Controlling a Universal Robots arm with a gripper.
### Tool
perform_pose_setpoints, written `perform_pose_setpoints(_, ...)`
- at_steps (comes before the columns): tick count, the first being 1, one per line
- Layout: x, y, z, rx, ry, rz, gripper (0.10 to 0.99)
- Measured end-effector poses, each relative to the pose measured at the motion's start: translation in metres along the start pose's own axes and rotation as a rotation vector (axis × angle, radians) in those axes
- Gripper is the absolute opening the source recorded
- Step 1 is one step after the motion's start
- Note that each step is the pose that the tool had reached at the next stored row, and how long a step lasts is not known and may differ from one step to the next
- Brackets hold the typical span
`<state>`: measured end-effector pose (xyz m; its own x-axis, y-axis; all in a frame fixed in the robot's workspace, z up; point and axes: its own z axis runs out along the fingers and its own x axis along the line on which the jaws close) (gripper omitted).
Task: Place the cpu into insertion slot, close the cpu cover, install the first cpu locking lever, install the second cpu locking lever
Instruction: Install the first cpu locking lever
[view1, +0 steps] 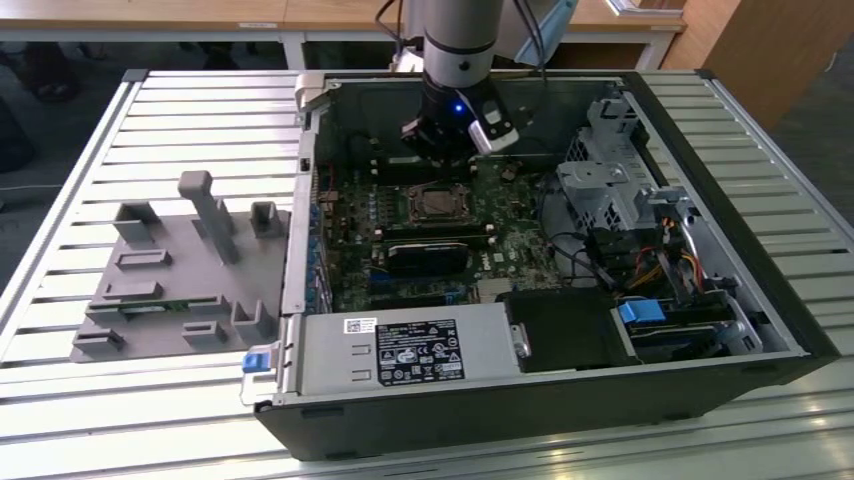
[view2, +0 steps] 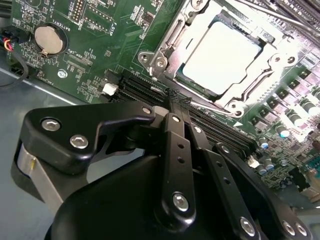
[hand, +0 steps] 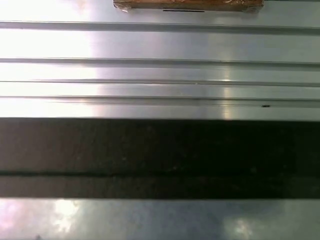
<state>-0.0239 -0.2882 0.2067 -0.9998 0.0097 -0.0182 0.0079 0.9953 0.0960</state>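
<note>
The cpu (view2: 220, 57) lies flat in the insertion slot (view1: 434, 202), its silver top showing. The cpu cover (view2: 167, 37) is down around it as a metal frame. A thin metal lever (view2: 205, 102) runs along the socket edge nearest my fingers. My gripper (view2: 174, 97) is shut, its black fingertips pressed together with nothing seen between them. It sits just off that socket edge, over the long black slots. In the exterior view the gripper (view1: 445, 150) hangs inside the open computer case, just behind the socket.
The case (view1: 747, 380) lies open on a slatted metal table (hand: 160, 45). A grey fixture (view1: 187, 270) stands at the exterior view's left. The power supply (view1: 400, 350), drive cage (view1: 614, 190) and cables (view1: 654, 265) crowd the case. A coin battery (view2: 48, 40) sits on the board.
</note>
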Motion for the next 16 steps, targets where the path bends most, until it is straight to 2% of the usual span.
perform_pose_setpoints(8, -0.0009, 0.0016, 0.0057, 0.015, -0.0001, 0.000, 0.106)
perform_pose_setpoints(16, -0.0011, 0.0022, 0.0070, 0.035, -0.0002, -0.001, 0.106)
